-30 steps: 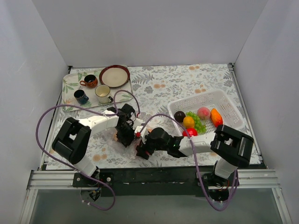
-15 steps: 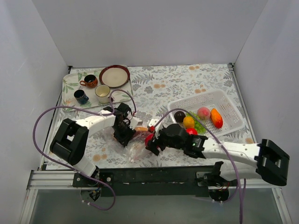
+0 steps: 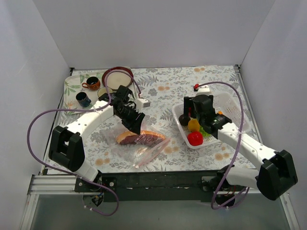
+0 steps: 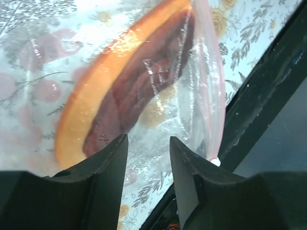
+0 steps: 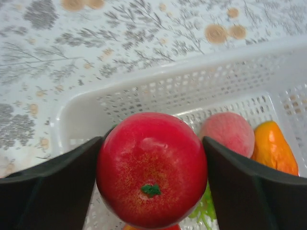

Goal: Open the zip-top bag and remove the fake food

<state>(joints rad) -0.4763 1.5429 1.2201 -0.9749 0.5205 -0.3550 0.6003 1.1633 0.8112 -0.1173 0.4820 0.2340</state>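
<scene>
On the near left of the flowered table (image 3: 163,86), the zip-top bag (image 3: 149,149) lies flat and crinkled, its pink zip strip (image 4: 214,91) running along the side toward the near edge. One piece of fake food is inside it: a long brown-maroon piece (image 3: 139,138) with an orange rim, lying across the far half of the bag. The left gripper (image 3: 135,125) points down at the far edge of the bag. In the left wrist view its fingers (image 4: 103,177) stand a narrow gap apart, with the clear plastic and the brown-maroon piece (image 4: 129,91) showing beyond them. They do not touch the plastic.

To the right, the right gripper (image 3: 195,114) hangs over the left end of the white mesh basket (image 3: 232,108). It is clamped on a red apple (image 5: 151,165), one finger on each side, and holds it above the inside of the basket (image 5: 158,91). The top view shows only a sliver of the apple, since the gripper covers the rest. Below it in the basket lie a pink peach (image 5: 226,134), an orange piece (image 5: 273,148) and green grapes (image 5: 206,211). From above, a dark purple ball (image 3: 184,119), a yellow fruit (image 3: 194,125) and a red fruit (image 3: 194,138) sit at the basket's left end.

At the far left corner a tray (image 3: 72,88) carries three cups (image 3: 91,84) and a brown-rimmed plate (image 3: 117,76), well apart from the bag.
</scene>
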